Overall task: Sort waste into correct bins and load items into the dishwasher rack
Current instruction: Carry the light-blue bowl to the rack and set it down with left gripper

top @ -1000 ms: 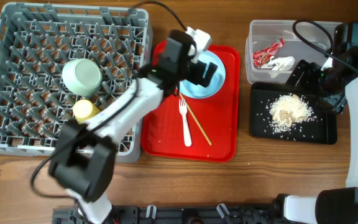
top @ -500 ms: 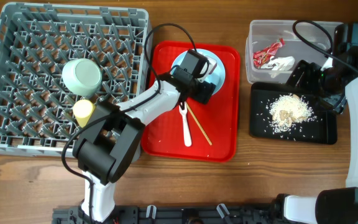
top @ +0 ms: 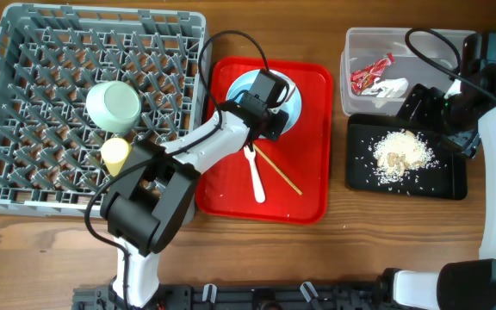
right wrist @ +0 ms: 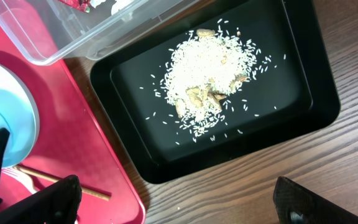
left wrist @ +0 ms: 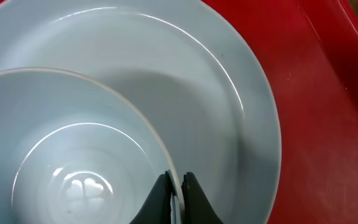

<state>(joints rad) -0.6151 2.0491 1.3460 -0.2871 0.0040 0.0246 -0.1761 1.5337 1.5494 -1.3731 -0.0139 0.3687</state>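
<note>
On the red tray [top: 313, 172], the left gripper [left wrist: 176, 186] pinches the blue bowl [left wrist: 73, 149].

Two bowls are counted: a green bowl [top: 113, 105] and a blue bowl [left wrist: 73, 155]. One plate [left wrist: 235, 87] is seen. One cup [top: 114, 153], one fork [top: 255, 172] and one chopstick [top: 280, 170] are made out; whether a pair lies together there cannot be told. One rack [top: 50, 69] is counted. Two trays are found, a red tray [top: 308, 172] and a black tray [top: 450, 181], and one tub [top: 360, 52]. Of the waste, one wrapper [top: 371, 73], one napkin [top: 392, 87] and one heap of rice [top: 400, 153] are counted, with scattered grains too many to be numbered.
</note>
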